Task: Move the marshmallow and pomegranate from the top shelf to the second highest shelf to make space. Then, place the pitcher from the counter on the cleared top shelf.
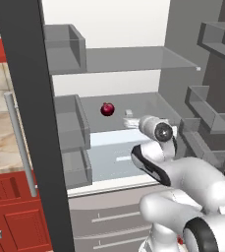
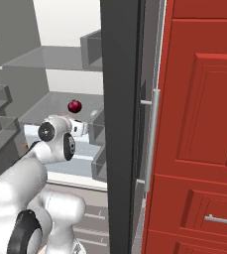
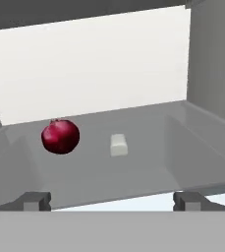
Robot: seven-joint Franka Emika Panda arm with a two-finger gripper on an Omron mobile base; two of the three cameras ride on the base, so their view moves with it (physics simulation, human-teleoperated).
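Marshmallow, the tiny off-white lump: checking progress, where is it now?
The marshmallow lies on the grey second highest shelf, apart from the dark red pomegranate, to its right in the hand view.

On my left I see the dark fridge door (image 1: 33,123) standing open, with a long silver handle (image 1: 19,142) and grey door bins (image 1: 67,47). Red cabinets (image 2: 199,124) are on my right, and a white drawer front (image 1: 116,157) lies low inside the fridge.

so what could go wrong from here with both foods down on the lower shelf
The pomegranate is round and sits free on the second highest shelf, so a nudge from the open gripper as it leaves could roll it. The marshmallow lies straight ahead of the gripper, easy to clip. The top shelf hangs close above the arm, so lifting early might hit it.
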